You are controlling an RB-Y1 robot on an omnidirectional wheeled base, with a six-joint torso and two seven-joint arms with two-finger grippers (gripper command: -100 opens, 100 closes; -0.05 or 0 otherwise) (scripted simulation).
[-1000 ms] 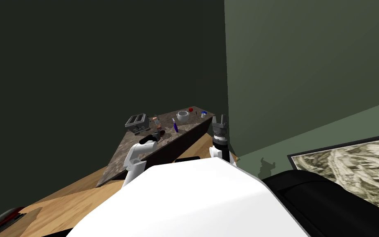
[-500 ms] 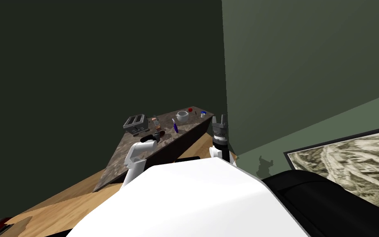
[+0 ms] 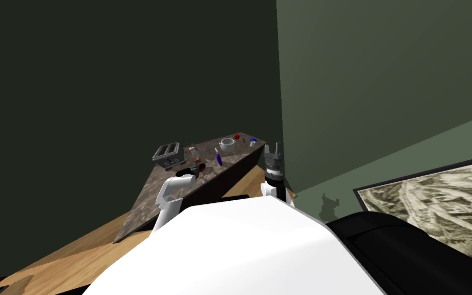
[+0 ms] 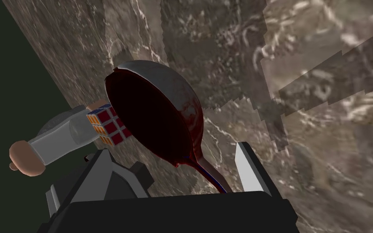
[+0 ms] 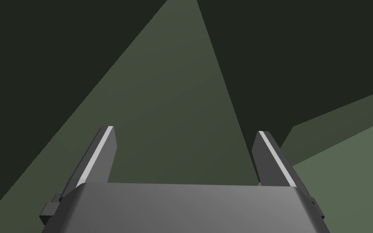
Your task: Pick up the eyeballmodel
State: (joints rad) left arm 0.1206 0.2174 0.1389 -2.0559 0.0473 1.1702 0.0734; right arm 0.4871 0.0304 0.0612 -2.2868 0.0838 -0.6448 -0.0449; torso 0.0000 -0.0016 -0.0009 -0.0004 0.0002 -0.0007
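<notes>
The eyeball model (image 4: 157,117) is a half shell, grey outside and dark red inside, with a thin red-and-blue stalk, lying on the brown marbled table (image 4: 303,121). My left gripper (image 4: 173,149) hangs close over it, open, with the stalk and the shell's lower edge between its fingers (image 4: 248,166). In the head view the left gripper (image 3: 195,169) is over the table's (image 3: 148,205) middle, at the dark eyeball model (image 3: 201,165). My right gripper (image 3: 273,149) is raised beside the table's right end, and the right gripper (image 5: 185,149) is open with nothing in it.
Beside the shell lie a colour cube (image 4: 107,127) and a clear bottle (image 4: 48,145) with a tan cap. Farther along the table are a toaster (image 3: 168,153), a purple tool (image 3: 218,156), a white ring-shaped dish (image 3: 227,144), a red ball (image 3: 237,137) and a small cup (image 3: 253,142). Green walls close the corner.
The whole head view has slid slightly left, so I have shifted a little. Both arms hold the same pose relative to my body.
</notes>
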